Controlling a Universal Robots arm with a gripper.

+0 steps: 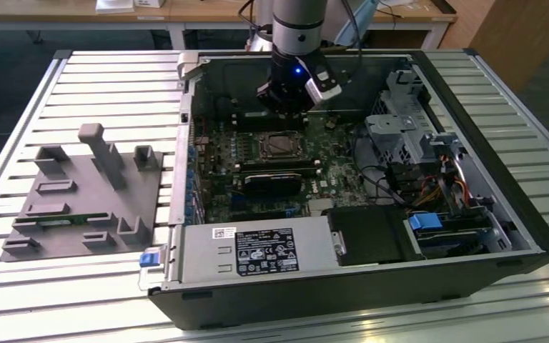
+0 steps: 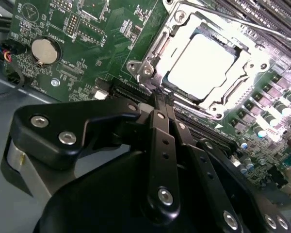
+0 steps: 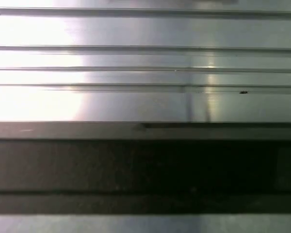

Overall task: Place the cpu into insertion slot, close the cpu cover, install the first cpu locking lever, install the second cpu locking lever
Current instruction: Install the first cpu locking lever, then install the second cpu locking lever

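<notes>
The cpu (image 2: 201, 60), a pale square chip, lies seated in the insertion slot (image 1: 279, 145) on the green motherboard. The silvery cpu cover (image 2: 153, 53) lies flat around it, the chip showing through its opening. A thin metal locking lever (image 2: 233, 20) runs along the far side of the socket. In the second wrist view my gripper (image 2: 161, 97) is shut with nothing between its thin black fingers, and the tips are close by one corner of the cover. In the exterior view the gripper (image 1: 287, 114) hangs inside the open case, just behind the socket.
The open computer case (image 1: 503, 236) lies on a slatted metal table (image 1: 112, 78). A black heatsink block (image 1: 272, 182), the power supply (image 1: 251, 251) and a drive cage (image 1: 403, 132) surround the socket. A grey fixture (image 1: 83, 193) sits at the exterior view's left. A coin battery (image 2: 43, 51) is on the board.
</notes>
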